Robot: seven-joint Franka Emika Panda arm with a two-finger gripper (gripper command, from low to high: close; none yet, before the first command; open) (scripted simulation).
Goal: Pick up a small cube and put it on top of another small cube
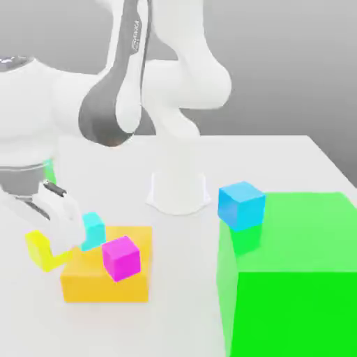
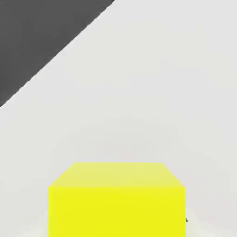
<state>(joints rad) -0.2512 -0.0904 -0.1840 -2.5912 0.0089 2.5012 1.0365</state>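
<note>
Fingers of the white two-finger gripper (image 1: 50,233) are sitting closed around the small plain bright yellow cube (image 1: 43,251), at the exterior view's left, just beside the flat orange block (image 1: 90,282). A small magenta cube (image 1: 121,258) is resting on that block, a small cyan cube (image 1: 92,230) behind it.

In the hand view the yellow cube (image 2: 118,199) is lying over the white table (image 2: 152,92).

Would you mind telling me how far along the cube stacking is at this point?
Nothing is stacked yet by the arm. The gripper is down at the table by the yellow cube, which fills the near part of the hand view; whether it is gripped I cannot tell. Left to do: lift it and set it on another small cube, such as the cyan cube or the magenta cube on the orange block.
</note>
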